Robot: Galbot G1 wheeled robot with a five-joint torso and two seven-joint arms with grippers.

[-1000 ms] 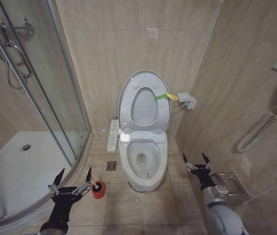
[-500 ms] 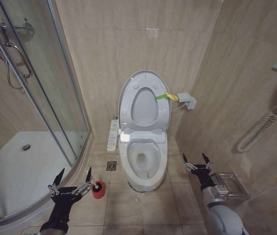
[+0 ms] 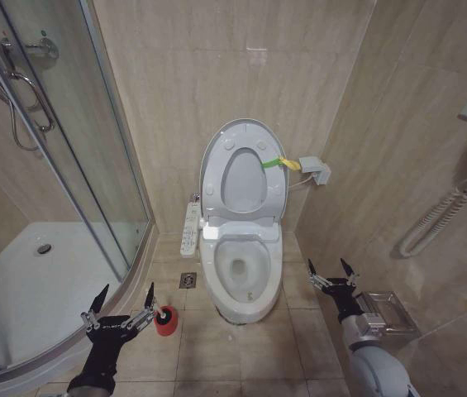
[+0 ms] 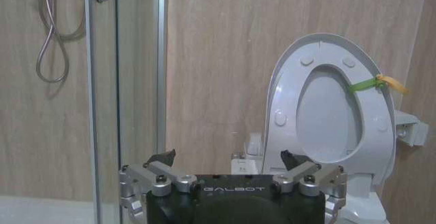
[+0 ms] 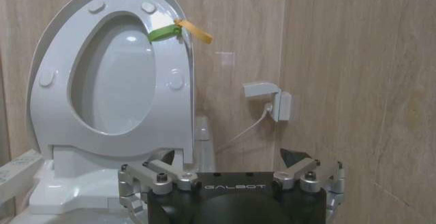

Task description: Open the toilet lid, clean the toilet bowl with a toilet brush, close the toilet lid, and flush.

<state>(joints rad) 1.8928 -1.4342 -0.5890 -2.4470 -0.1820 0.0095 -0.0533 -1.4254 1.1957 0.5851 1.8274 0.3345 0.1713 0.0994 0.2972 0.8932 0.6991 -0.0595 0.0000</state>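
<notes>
The toilet lid (image 3: 243, 178) stands raised against the back wall together with the ring seat, a yellow-green strap (image 3: 276, 163) at its edge. Below it the white toilet bowl (image 3: 275, 277) is uncovered. On the floor to the bowl's left, the toilet brush (image 3: 166, 313) sits handle up in a small red cup (image 3: 165, 326). My left gripper (image 3: 127, 289) hangs open just left of the brush, apart from it. On the bowl's right, my right gripper (image 3: 327, 265) is open and holds nothing. Both wrist views face the raised lid (image 4: 327, 117) (image 5: 116, 86) past open grippers (image 4: 227, 155) (image 5: 228, 155).
A curved glass shower door (image 3: 92, 149) and raised shower tray close off the left. A button panel (image 3: 190, 227) hangs on the bowl's left side, with a floor drain (image 3: 188, 279) below. A wall box (image 3: 314, 169), coiled cord (image 3: 431, 223) and wire rack (image 3: 390, 310) line the right wall.
</notes>
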